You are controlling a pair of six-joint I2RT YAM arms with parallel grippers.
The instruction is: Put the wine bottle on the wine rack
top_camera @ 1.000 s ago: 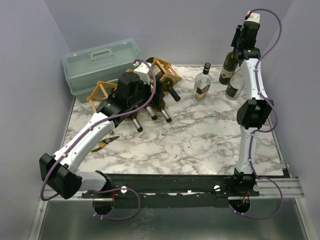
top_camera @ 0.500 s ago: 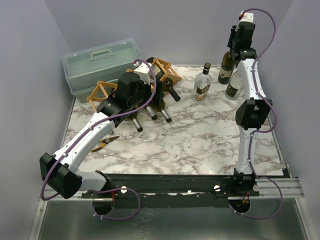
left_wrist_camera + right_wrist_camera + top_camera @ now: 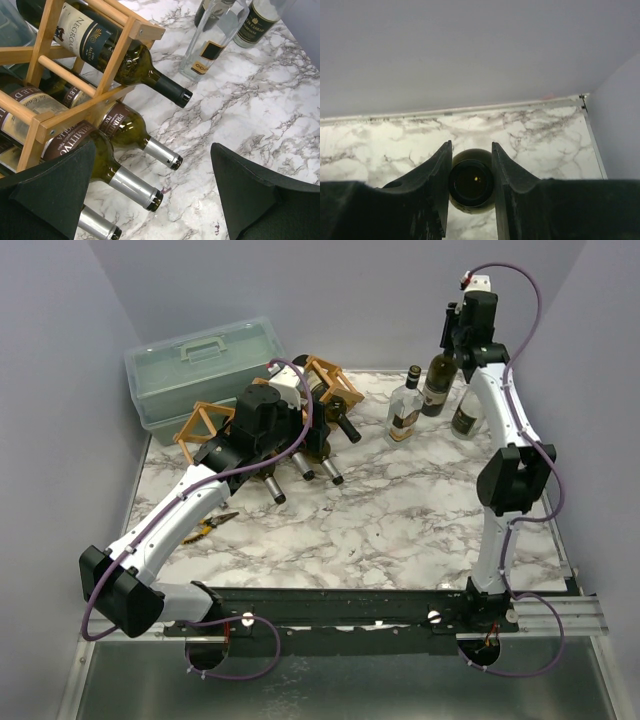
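Observation:
A dark green wine bottle (image 3: 436, 386) hangs upright at the back right of the table, held by its neck in my right gripper (image 3: 456, 340). In the right wrist view the bottle's mouth (image 3: 471, 184) sits squeezed between the two fingers of my right gripper (image 3: 471, 165). The wooden wine rack (image 3: 204, 424) stands at the back left with several bottles lying in its cells (image 3: 45, 60). My left gripper (image 3: 308, 432) hovers wide open just in front of the rack, over the protruding bottle necks (image 3: 131, 187), touching nothing.
A clear spirit bottle (image 3: 405, 410) and another clear bottle with a dark label (image 3: 466, 416) stand near the held bottle. A pale green toolbox (image 3: 200, 365) sits behind the rack. Pliers (image 3: 215, 526) lie on the marble by the left arm.
My right gripper has shut on the bottle's neck, then carried the bottle to the left, away from the clear bottle on the right. The left arm has not moved.

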